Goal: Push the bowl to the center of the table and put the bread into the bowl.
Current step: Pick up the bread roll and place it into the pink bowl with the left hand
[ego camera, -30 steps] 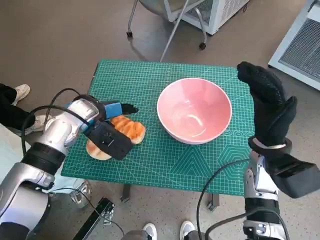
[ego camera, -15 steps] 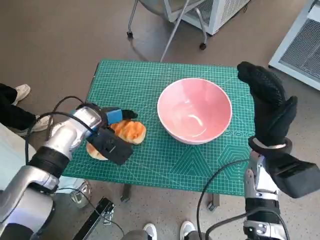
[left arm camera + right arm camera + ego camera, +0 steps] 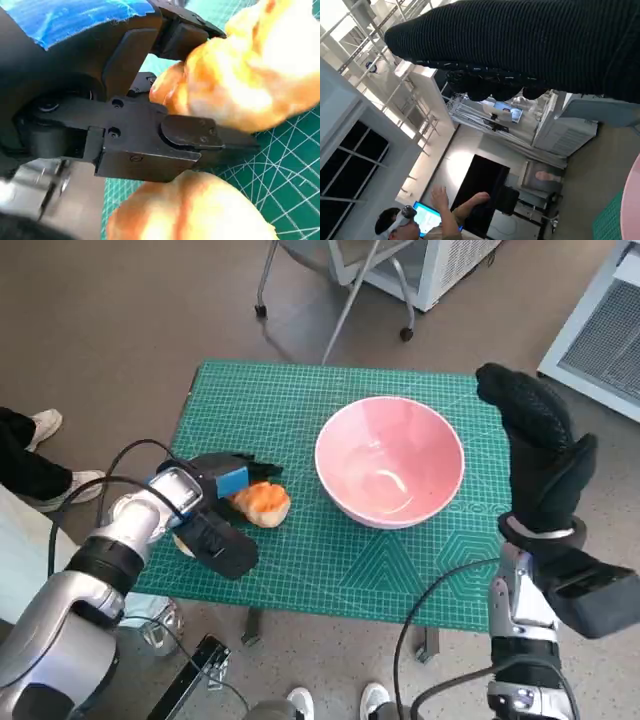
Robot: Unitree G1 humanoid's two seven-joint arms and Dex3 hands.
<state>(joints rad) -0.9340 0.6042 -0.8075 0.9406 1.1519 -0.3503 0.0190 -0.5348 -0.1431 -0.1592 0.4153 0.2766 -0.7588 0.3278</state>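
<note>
The pink bowl (image 3: 390, 460) stands empty on the right half of the green mat table (image 3: 290, 400). An orange-brown bread roll (image 3: 263, 502) lies left of the bowl, and my left hand (image 3: 222, 483) grips it. In the left wrist view the bread roll (image 3: 260, 75) sits between black fingers (image 3: 195, 135). A second roll (image 3: 190, 210) lies beneath the hand; in the head view the arm mostly hides it. My right hand (image 3: 540, 450) is raised upright past the bowl's right side, fingers together, holding nothing. The glove (image 3: 520, 50) crosses the right wrist view.
A wheeled chair base (image 3: 340, 300) stands beyond the table's far edge and a white cabinet (image 3: 600, 330) at the far right. A person's shoe (image 3: 42, 425) shows at left, more shoes (image 3: 300, 702) below the table. A seated person (image 3: 420, 220) raises a hand.
My left hand has moved down and its fingers have closed round the roll, which shifted slightly left. The bowl and right hand have not moved.
</note>
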